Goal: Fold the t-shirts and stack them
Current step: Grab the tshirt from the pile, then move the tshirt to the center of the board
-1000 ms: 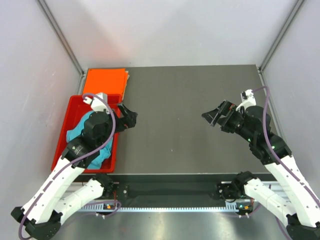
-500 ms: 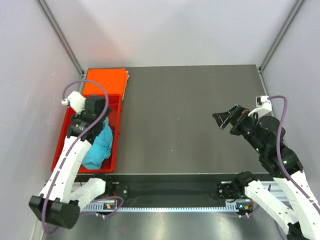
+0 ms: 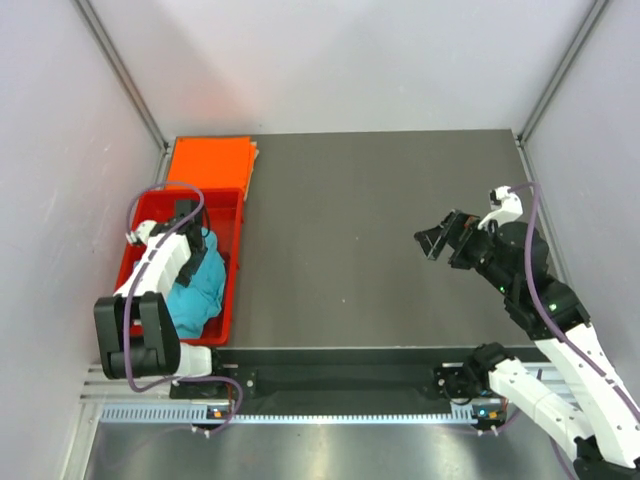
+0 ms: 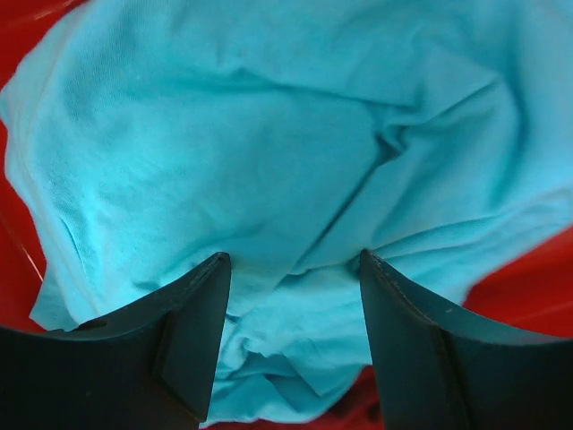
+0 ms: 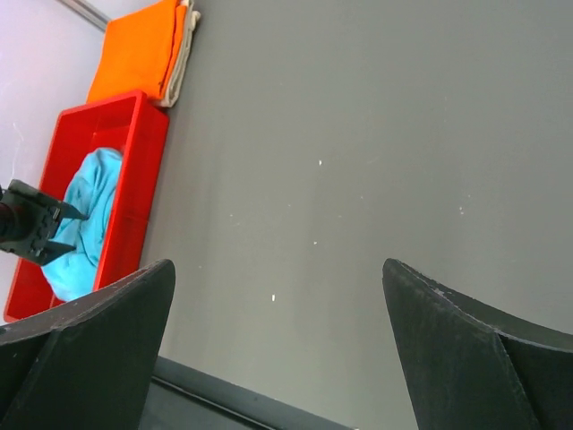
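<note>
A crumpled turquoise-blue t-shirt [image 3: 195, 288] lies in the red tray [image 3: 236, 262] at the table's left edge. My left gripper [image 3: 198, 254] reaches down into the tray over it. In the left wrist view the shirt [image 4: 269, 134] fills the frame, and the left gripper [image 4: 293, 260] has its jaws apart with a bunch of the cloth between the tips. A folded orange t-shirt [image 3: 210, 160] lies flat behind the tray. My right gripper [image 3: 436, 240] hovers open and empty over the table's right half; its own view shows the right gripper [image 5: 277, 264] above bare tabletop.
The grey table [image 3: 380, 200] is walled in on three sides by pale panels. From the right wrist I see the tray [image 5: 143, 143], the turquoise shirt [image 5: 89, 202] and the orange shirt [image 5: 139, 54] far left. A pale cloth edge [image 5: 185, 49] shows beside the orange shirt.
My left arm has swung from the tray's right rim back and down into the tray, onto the turquoise shirt. The right gripper has shifted only slightly and stays open.
</note>
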`<state>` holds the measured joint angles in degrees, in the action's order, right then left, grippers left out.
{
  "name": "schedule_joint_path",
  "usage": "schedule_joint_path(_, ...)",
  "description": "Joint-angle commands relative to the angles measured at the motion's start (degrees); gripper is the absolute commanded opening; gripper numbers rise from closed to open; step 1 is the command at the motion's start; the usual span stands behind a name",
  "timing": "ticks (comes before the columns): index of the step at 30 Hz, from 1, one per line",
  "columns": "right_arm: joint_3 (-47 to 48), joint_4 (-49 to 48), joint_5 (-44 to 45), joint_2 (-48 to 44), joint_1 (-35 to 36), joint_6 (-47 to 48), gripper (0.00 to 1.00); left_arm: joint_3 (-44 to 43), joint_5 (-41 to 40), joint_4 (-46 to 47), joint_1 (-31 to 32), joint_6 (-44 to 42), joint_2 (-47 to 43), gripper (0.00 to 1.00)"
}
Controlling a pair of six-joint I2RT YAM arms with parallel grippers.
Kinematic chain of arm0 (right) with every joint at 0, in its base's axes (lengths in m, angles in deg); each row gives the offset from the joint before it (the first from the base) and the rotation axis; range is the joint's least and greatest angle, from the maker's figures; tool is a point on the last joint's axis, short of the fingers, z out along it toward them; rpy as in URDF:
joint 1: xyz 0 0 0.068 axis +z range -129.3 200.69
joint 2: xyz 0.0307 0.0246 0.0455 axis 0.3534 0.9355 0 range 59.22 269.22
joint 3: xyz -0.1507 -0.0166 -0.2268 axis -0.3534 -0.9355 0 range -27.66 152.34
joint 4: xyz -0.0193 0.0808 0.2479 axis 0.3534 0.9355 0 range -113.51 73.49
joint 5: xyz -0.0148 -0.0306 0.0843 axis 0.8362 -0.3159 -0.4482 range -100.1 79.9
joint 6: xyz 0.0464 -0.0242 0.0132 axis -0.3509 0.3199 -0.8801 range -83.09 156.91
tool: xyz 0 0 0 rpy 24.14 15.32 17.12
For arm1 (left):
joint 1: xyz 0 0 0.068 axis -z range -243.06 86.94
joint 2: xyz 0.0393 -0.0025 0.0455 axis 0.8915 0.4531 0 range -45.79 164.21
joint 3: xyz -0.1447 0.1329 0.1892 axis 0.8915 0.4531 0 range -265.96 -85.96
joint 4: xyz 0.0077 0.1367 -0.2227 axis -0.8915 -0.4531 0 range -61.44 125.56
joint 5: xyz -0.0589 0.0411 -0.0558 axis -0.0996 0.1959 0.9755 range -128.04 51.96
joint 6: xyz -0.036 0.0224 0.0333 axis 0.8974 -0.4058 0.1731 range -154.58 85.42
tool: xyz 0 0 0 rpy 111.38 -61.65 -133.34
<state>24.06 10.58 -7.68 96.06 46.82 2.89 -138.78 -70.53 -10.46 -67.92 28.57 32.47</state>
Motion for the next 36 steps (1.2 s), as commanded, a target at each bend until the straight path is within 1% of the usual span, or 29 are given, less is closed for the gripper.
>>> schedule_joint_path(1,1.01,-1.65,-0.57,-0.54,0.33,2.03,1.00,1.05,-1.43,3.21,-0.23,1.10,-0.21,0.64)
schedule_joint_path(3,1.19,-1.83,-0.39,-0.89,0.41,2.20,1.00,2.71,-1.09,6.63,-0.32,-1.01,-0.47,0.61)
schedule_joint_path(5,0.75,-2.53,-0.39,-1.24,0.41,2.82,1.00,4.47,-1.08,9.53,-0.23,-3.21,-0.83,0.55)
schedule_joint_path(6,0.40,-2.88,0.22,-1.33,0.41,2.99,1.00,5.00,-0.82,10.68,-0.23,-3.91,-0.83,0.47)
schedule_joint_path(7,0.05,-2.80,0.48,-1.51,0.41,2.91,1.00,5.53,-0.56,11.56,-0.23,-5.14,-0.83,0.34)
schedule_joint_path(8,-0.13,-2.80,0.66,-1.42,0.41,2.99,1.00,5.88,-0.21,12.18,-0.23,-5.23,-0.57,0.32)
schedule_joint_path(9,-0.22,-2.88,0.66,-1.51,0.41,2.65,1.00,5.88,0.06,12.36,-0.32,-5.32,0.22,0.27)
schedule_joint_path(10,-0.48,-2.80,0.66,-1.68,0.41,2.38,1.00,5.80,1.02,12.62,-0.24,-5.93,0.75,0.01)
schedule_joint_path(13,-1.44,-3.50,0.57,-2.38,0.41,1.77,1.00,4.40,2.51,12.01,-0.24,-7.16,1.55,0.00)
schedule_joint_path(16,-1.36,-2.80,0.49,-2.65,0.41,1.85,1.00,-1.22,4.71,10.00,0.03,-12.07,-1.26,0.00)
schedule_joint_path(17,-1.10,-2.45,0.49,-2.74,0.50,1.68,1.00,-5.67,5.76,9.29,0.73,-13.31,-2.40,0.00)
schedule_joint_path(19,-0.84,-2.09,-0.13,-3.00,0.41,1.41,1.00,-10.44,6.65,9.45,1.87,-15.86,-6.53,0.00)
schedule_joint_path(20,-0.75,-2.27,-0.39,-3.09,0.41,1.24,1.00,-14.81,9.26,10.41,3.01,-16.31,-7.93,0.00)
schedule_joint_path(21,-0.66,-2.79,-0.92,-3.26,0.41,0.89,1.00,-16.69,11.90,11.99,3.28,-16.74,-10.64,0.00)
schedule_joint_path(22,-0.83,-3.14,-1.18,-3.44,0.41,0.62,1.00,-19.05,15.84,18.27,3.54,-16.40,-11.89,0.00)
schedule_joint_path(23,-0.75,-3.50,-1.18,-3.62,0.41,0.27,1.00,-19.77,19.97,21.90,3.63,-15.70,-12.95,0.00)
schedule_joint_path(24,-0.83,-4.28,-1.18,-4.05,0.41,-0.43,1.00,-20.39,28.88,27.07,3.98,-14.65,-14.26,0.00)
schedule_joint_path(25,-1.01,-4.99,-1.27,-4.32,0.41,-0.87,1.00,-20.92,33.24,31.82,6.59,-12.73,-14.19,0.00)
schedule_joint_path(26,-1.10,-5.60,-1.36,-4.58,0.41,-1.13,1.00,-24.23,36.94,37.26,8.45,-11.75,-13.66,0.00)
schedule_joint_path(27,-0.93,-6.13,-1.36,-4.85,0.41,-1.22,1.00,-27.39,38.97,36.97,10.90,-11.48,-11.40,0.00)
schedule_joint_path(28,-0.14,-6.14,-1.36,-5.28,0.41,-1.14,1.00,-30.73,38.56,35.92,13.89,-13.04,-10.16,0.00)
schedule_joint_path(29,0.30,-6.14,-1.45,-5.46,0.41,-1.05,1.00,-36.34,37.95,34.87,20.09,-14.54,-9.10,0.00)
schedule_joint_path(30,0.83,-5.88,-1.27,-5.72,0.41,-0.61,1.00,-38.04,37.77,34.77,22.85,-15.60,-7.96,0.00)
schedule_joint_path(31,1.44,-5.79,-1.01,-6.42,0.41,-0.43,1.00,-38.76,38.37,35.38,27.23,-16.04,-7.77,0.00)
schedule_joint_path(33,1.80,-5.00,0.91,-7.48,0.41,-0.17,1.00,-35.97,40.65,40.19,29.99,-14.56,-8.47,0.00)
schedule_joint_path(34,1.97,-4.47,1.97,-7.92,0.50,-0.08,1.00,-34.04,43.97,41.70,30.96,-14.20,-8.82,0.00)
schedule_joint_path(35,1.89,-3.94,3.28,-8.18,0.41,-0.08,1.00,-29.41,44.87,42.84,32.45,-14.03,-9.61,0.00)
schedule_joint_path(36,1.80,-2.72,5.82,-8.54,0.41,-0.08,1.00,-26.75,45.40,43.38,33.24,-13.85,-9.88,0.00)
